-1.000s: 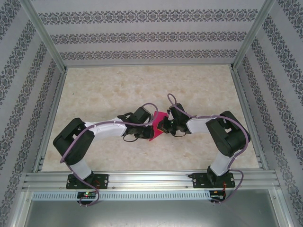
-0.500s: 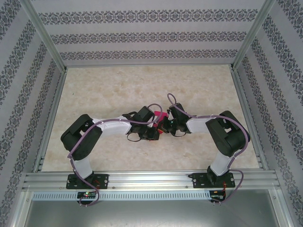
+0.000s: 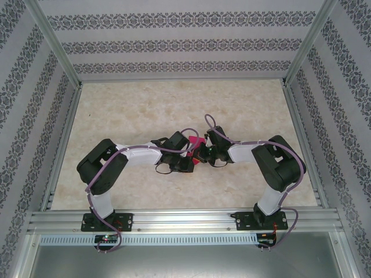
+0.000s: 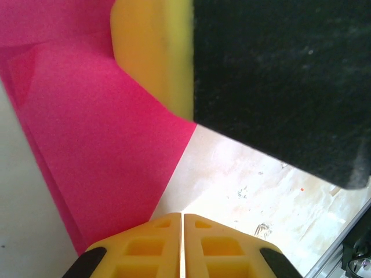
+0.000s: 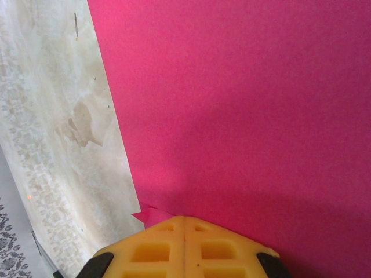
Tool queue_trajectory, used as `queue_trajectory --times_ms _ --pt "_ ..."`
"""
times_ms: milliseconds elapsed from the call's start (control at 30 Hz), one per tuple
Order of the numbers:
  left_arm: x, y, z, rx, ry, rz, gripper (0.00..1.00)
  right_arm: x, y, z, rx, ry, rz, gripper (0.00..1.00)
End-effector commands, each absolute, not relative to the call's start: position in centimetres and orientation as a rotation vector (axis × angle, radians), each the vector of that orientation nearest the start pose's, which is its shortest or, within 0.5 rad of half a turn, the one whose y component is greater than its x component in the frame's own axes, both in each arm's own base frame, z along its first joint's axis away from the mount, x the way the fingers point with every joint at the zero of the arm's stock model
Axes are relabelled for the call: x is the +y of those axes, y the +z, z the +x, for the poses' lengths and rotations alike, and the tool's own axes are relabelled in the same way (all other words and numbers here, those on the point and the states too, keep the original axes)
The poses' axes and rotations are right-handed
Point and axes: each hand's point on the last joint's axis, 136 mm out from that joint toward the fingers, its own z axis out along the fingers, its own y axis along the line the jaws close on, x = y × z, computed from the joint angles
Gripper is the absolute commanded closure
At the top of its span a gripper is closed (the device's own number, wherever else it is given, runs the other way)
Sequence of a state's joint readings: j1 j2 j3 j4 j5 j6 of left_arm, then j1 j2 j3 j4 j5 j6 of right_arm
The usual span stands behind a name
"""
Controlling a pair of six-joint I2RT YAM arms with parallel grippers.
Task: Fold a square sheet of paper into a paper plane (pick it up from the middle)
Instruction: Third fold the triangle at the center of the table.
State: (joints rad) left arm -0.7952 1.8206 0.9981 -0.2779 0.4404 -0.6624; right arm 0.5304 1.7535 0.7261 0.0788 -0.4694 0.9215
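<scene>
While both arms reach inward from the lower edge of the top view, they meet just below the middle of the bench [image 3: 145, 104], and the paper [image 3: 196, 141] shows as a small pink patch between the two wrists. The left claw [image 3: 188, 159] comes in from the left and the right claw [image 3: 201, 152] from the right, almost touching each other.

Seen from the left wrist, the left claw [image 4: 182, 231] sits at the bottom centre, its yellow fingers pressed together so that only a thin seam shows. The paper [image 4: 98, 145] runs from the upper left down to the left fingertip and passes behind it. Whether it is pinched in the seam I cannot tell. A fold line crosses the paper in the upper left. At the top a yellow finger [image 4: 153, 52] lies against the paper, with a large black part [image 4: 278, 75] to its right. Pale marbled bench [image 4: 261, 185] fills the lower right.

Seen from the right wrist, the right claw [image 5: 184, 231] is likewise closed to a seam at the bottom centre. It grips the paper [image 5: 243, 104], which spreads flat over the centre and right of the frame, and a small pink tip pokes out at the left of the fingertips. The bench [image 5: 64, 116] shows along the left side.
</scene>
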Motion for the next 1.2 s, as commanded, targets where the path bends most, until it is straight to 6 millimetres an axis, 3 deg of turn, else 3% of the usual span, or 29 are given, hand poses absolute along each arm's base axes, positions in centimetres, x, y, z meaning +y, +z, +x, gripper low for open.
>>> queue_trajectory --times_ms 0,300,600,833,1167 --pt "-33.0 2.2 23.2 2.911 -0.959 0.338 0.88 22.3 -4.5 25.7 2.949 0.782 0.439 0.96" --pt "-32.1 0.8 22.8 2.948 -0.977 0.303 0.89 22.2 -4.7 25.7 2.960 0.766 0.435 0.96" --pt "-30.4 -0.5 22.6 2.964 -1.093 0.120 0.91 21.8 -4.6 25.6 2.968 0.727 0.426 0.96" --pt "-28.6 -0.1 23.0 2.969 -1.066 0.027 0.91 21.6 -4.8 25.5 2.980 0.702 0.419 0.96" --pt "-27.6 1.2 22.7 2.947 -1.153 -0.092 0.92 21.6 -4.9 25.6 2.982 0.703 0.422 0.96"
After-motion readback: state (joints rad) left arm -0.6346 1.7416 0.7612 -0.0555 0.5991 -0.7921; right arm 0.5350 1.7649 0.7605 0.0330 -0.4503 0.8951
